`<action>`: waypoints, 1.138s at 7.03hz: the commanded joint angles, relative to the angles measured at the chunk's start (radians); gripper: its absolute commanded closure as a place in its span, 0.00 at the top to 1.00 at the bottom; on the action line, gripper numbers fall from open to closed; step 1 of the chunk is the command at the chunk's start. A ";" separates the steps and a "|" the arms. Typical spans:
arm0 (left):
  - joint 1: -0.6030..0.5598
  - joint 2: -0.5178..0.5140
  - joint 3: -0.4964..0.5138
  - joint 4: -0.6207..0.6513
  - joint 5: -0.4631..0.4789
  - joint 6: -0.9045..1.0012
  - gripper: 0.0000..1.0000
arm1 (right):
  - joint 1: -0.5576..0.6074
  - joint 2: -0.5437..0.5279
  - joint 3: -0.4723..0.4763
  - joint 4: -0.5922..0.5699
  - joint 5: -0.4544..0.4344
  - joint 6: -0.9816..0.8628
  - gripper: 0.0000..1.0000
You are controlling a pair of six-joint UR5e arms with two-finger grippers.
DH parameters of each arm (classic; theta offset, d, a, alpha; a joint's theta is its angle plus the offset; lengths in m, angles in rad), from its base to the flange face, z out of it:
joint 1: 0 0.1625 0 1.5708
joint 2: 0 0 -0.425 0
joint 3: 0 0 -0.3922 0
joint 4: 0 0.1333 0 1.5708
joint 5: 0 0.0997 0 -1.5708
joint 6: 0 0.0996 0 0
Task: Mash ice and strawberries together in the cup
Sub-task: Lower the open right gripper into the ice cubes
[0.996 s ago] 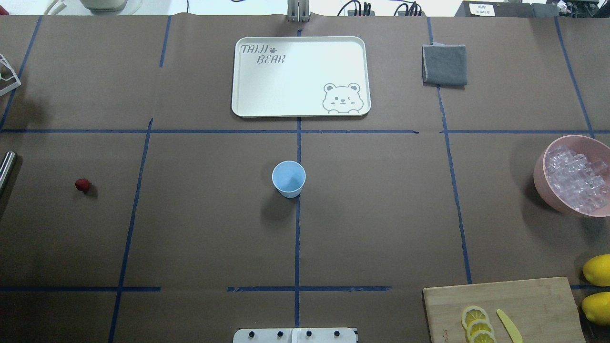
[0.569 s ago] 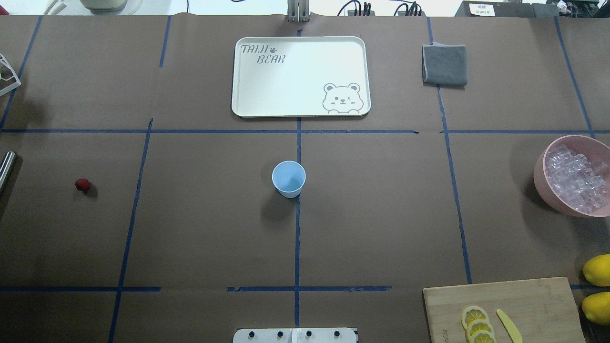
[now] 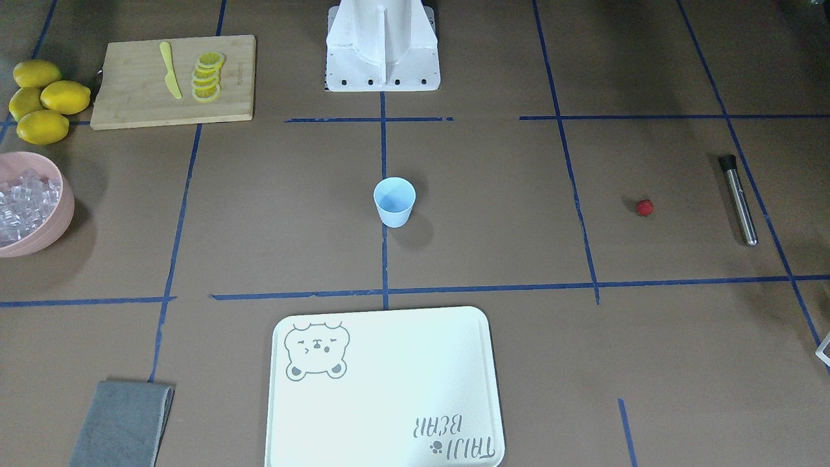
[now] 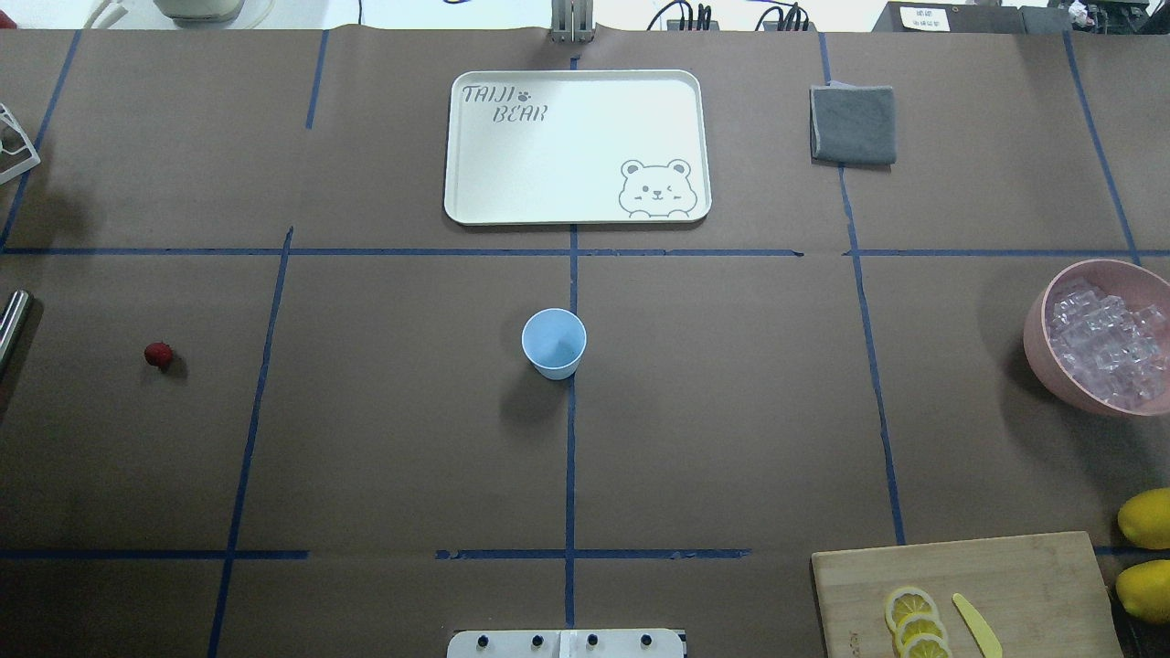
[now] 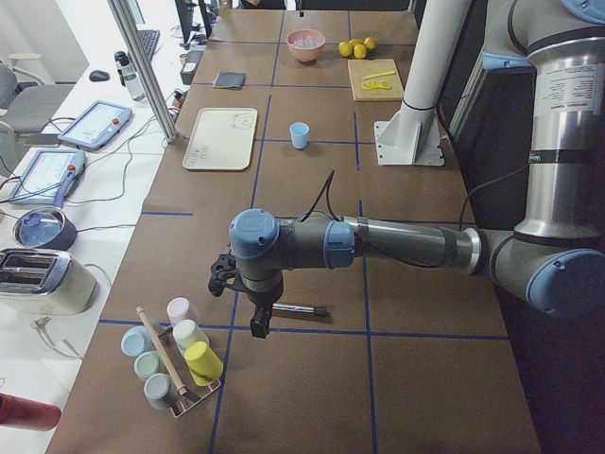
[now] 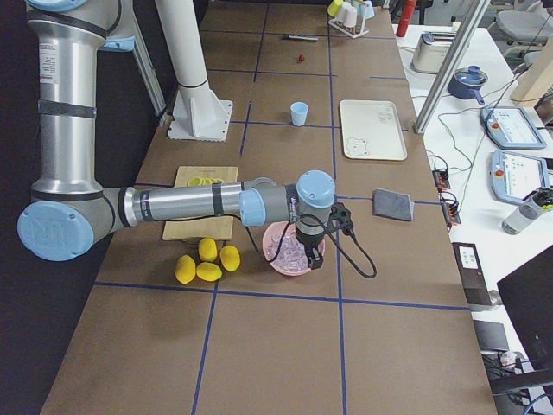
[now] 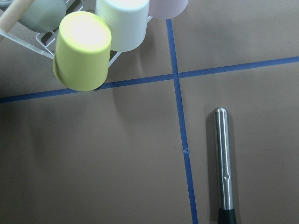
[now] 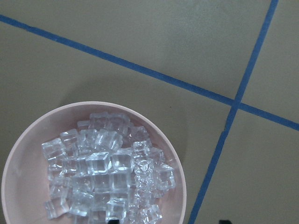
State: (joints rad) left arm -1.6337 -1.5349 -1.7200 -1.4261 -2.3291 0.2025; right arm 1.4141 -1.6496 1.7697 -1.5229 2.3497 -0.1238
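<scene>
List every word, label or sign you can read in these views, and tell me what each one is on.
"TAIJI BEAR": printed on the white tray, with a paw print and a bear drawing.
White label on the dark box beyond the table's far edge: too small to read.
Small mark near the cutting board edge: too small to read.
No other text shows.

The counter (image 4: 731,411) is brown, crossed by a grid of blue tape lines. At centre frame the cup (image 4: 553,342) is light blue. The strawberry (image 4: 158,355) at far left is bright red. The pink bowl (image 4: 1035,349) at right holds clear ice (image 4: 1106,343) (glassy, whitish). The cream tray (image 4: 567,155) bears a grey bear print.
</scene>
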 commanded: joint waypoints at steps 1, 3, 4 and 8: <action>-0.002 -0.001 0.000 -0.001 -0.001 0.000 1.00 | -0.071 -0.003 0.016 0.000 -0.001 0.047 0.66; -0.002 -0.001 0.000 -0.001 0.001 0.000 1.00 | -0.098 -0.004 0.017 0.000 -0.001 0.064 0.58; -0.002 -0.001 0.000 -0.001 0.001 0.000 1.00 | -0.112 -0.007 0.014 -0.002 -0.003 0.062 0.57; -0.002 -0.002 0.000 -0.001 -0.001 0.000 1.00 | -0.159 -0.016 -0.004 0.000 -0.026 0.058 0.58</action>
State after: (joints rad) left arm -1.6352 -1.5370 -1.7196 -1.4266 -2.3289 0.2025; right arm 1.2641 -1.6613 1.7738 -1.5245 2.3299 -0.0642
